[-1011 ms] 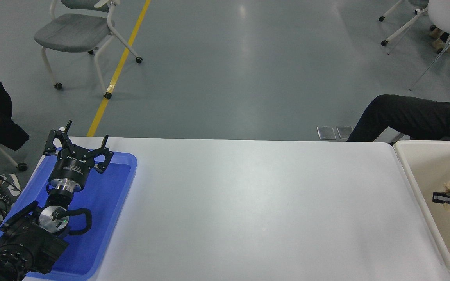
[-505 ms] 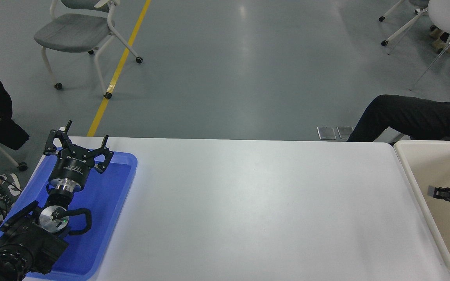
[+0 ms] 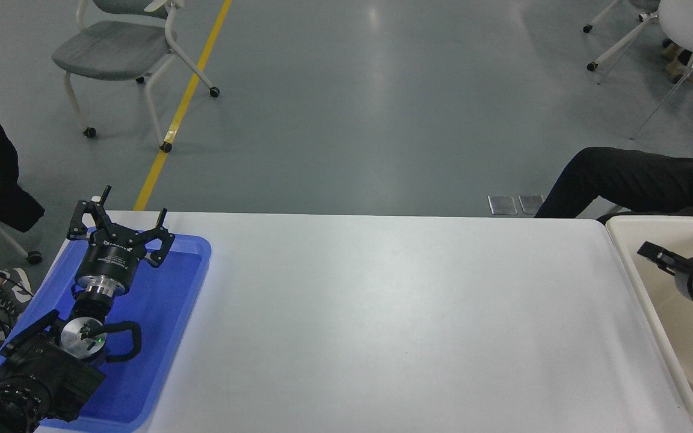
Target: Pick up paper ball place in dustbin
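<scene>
Right pincer [image 3: 653,252]: at the right edge of the frame, over the dustbin [image 3: 626,255]; only one dark finger tip shows clearly, so I cannot tell whether it is apart, together or clamped on anything.
Paper ball: not visible anywhere now; no tan wad shows on the counter [image 3: 382,313] or in the part of the dustbin that is in frame. It may be hidden by the arm or lie beyond the right edge.
Dustbin: cream, at the right end of the counter, cut off by the right and lower edges of the frame.
Left pincer [image 3: 119,228]: at the lower left, fingers spread, parked over the blue tray [image 3: 190,270].
Risk, ball: if the wad clings to a finger, it could ride out and drop on the counter or the floor.
Risk, rim: the right pincer hangs near the bin's left wall; a low sideways pull could catch the thick rim and shove the bin.
Risk, person: a dark-clad leg [image 3: 629,177] sits just behind the bin at the upper right; a wide swing could reach it.
</scene>
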Controlling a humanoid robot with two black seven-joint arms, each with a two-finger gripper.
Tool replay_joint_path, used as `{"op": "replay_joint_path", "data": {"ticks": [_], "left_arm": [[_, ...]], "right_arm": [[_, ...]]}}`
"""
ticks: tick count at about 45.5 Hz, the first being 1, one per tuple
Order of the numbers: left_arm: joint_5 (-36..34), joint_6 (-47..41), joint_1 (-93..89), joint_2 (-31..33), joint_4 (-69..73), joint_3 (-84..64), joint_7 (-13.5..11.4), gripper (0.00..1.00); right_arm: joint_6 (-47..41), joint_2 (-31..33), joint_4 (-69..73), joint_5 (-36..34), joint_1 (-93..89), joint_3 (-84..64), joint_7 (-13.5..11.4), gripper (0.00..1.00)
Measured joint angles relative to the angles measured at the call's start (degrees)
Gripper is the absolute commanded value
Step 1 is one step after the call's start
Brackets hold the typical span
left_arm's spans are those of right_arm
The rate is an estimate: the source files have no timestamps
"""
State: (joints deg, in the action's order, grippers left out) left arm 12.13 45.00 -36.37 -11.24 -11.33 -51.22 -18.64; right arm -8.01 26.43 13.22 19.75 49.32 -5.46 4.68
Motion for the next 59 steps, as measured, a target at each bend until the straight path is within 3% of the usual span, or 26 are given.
{"op": "replay_joint_path", "data": {"ticks": [15, 23, 39, 59], "left_arm": [[0.0, 0.0, 0.1, -0.1, 0.1, 0.0, 0.0, 1.0], [0.0, 0.0, 0.1, -0.1, 0.1, 0.0, 0.0, 1.0], [0.0, 0.0, 0.1, -0.1, 0.1, 0.0, 0.0, 1.0], [0.0, 0.0, 0.1, -0.1, 0.1, 0.0, 0.0, 1.0]], "right_arm": [[-0.5, 2.9, 22.5, -3.4, -6.0, 35.8, 0.0, 1.0], [-1.4, 0.6, 28.8, -11.4, -9.7, 47.8, 0.0, 1.0], [-8.0, -5.0, 32.0, -31.2, -13.6, 55.0, 0.0, 1.0], [-19.1, -8.5, 28.1, -36.7, -18.8, 56.5, 0.1, 1.0]]}}
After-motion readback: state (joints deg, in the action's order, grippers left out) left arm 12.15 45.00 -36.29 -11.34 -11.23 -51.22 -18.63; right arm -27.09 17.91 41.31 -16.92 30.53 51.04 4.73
